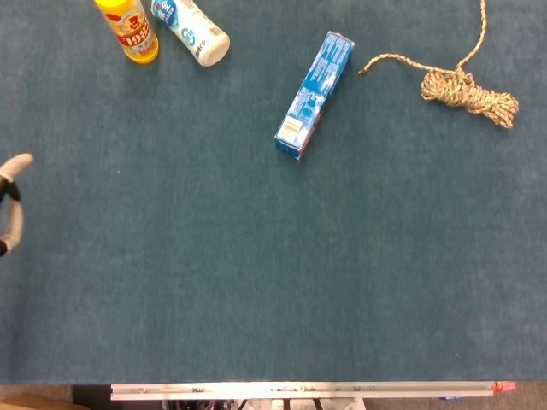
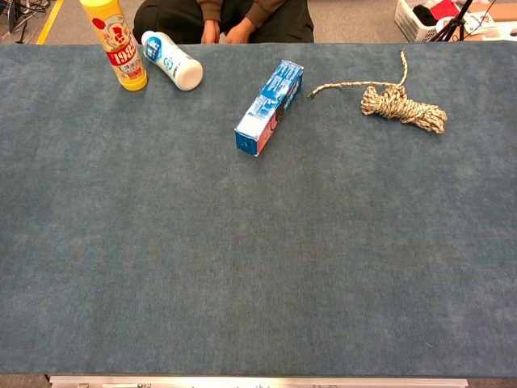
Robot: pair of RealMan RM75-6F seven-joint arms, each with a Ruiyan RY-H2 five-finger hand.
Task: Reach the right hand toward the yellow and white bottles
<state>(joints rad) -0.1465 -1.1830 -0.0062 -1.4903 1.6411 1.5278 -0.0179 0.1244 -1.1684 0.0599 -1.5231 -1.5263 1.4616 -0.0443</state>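
Note:
The yellow bottle [image 1: 128, 30] [image 2: 117, 44] stands upright at the table's far left corner. Right beside it the white bottle [image 1: 192, 32] [image 2: 171, 61] lies on its side, its blue label up. Only a bit of my left hand [image 1: 10, 205] shows, at the left edge of the head view, well nearer than the bottles and apart from them; too little of it is visible to say how its fingers stand. My right hand appears in neither view.
A blue carton [image 1: 314, 84] [image 2: 269, 107] lies slanted at the far middle. A coiled rope [image 1: 468, 94] [image 2: 401, 107] with a loose tail sits at the far right. A seated person [image 2: 222, 20] is behind the table's far edge.

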